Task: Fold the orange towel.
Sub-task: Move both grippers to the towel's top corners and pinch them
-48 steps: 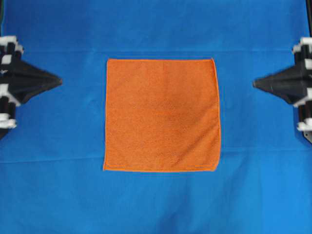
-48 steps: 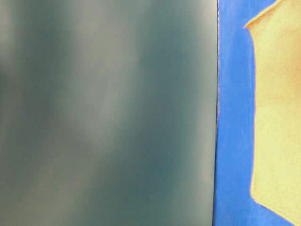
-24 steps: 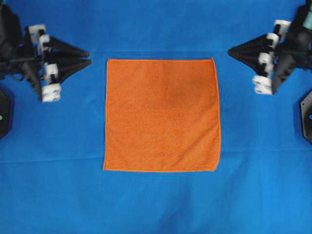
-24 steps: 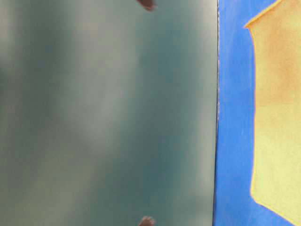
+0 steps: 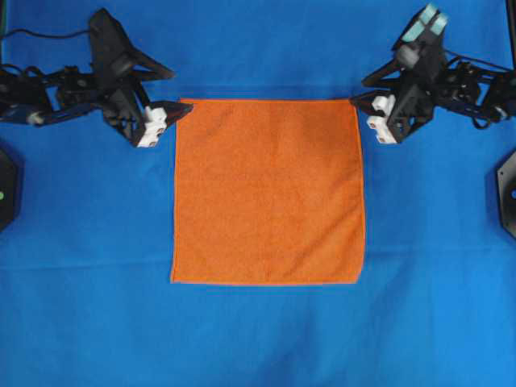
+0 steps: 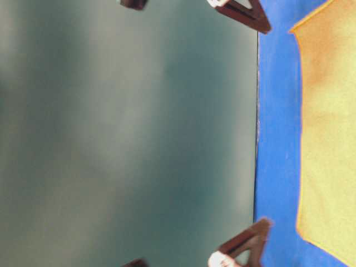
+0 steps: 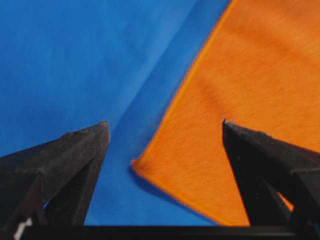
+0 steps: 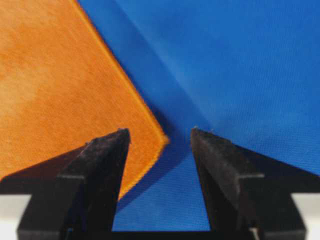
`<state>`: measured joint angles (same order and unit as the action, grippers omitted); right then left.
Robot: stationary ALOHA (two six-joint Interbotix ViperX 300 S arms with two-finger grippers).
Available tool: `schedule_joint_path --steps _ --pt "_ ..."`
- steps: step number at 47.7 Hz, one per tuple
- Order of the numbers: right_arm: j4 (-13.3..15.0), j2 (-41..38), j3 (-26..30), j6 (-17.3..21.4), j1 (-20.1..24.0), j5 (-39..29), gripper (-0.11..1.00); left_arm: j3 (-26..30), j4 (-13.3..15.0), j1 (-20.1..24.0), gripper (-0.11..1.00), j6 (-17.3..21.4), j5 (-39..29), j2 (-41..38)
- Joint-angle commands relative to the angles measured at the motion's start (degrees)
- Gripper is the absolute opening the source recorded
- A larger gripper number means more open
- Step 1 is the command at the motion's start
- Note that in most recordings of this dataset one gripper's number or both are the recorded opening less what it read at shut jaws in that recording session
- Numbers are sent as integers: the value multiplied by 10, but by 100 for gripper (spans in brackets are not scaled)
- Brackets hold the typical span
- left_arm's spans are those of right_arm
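Both arms are brought inward from the table's sides: left gripper and right gripper, jaws spread and empty, flank the far corners of the orange towel, which is laid flat on the blue cloth. Each corner is best straddled before closing, so that only towel is pinched.

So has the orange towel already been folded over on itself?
No, in the overhead view the orange towel lies flat as one full square on the blue cloth, with no edge turned over.

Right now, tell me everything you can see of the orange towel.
The square bright-orange terry towel lies flat and unfolded on the large blue cloth, with a thin stitched hem and a nubby, soft-looking surface. Its two far corners sit between the open fingers of the left gripper and the right gripper; neither has closed on it.
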<state>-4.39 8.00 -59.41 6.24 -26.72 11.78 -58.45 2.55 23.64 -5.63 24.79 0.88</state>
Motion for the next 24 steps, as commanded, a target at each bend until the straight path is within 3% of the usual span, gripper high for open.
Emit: schedule_joint_path --steps 1,14,20,24 --pt "0 -22 16 -2 -4 10 57 17 0 10 88 1 17 -26" --pt "1 -71 21 -4 -4 19 55 33 -4 9 79 4 18 -87" --pt "3 -72 21 -4 -4 23 44 38 -4 4 51 13 8 -95" --pt "4 -72 22 -5 -3 23 24 40 -4 3 30 15 6 -96"
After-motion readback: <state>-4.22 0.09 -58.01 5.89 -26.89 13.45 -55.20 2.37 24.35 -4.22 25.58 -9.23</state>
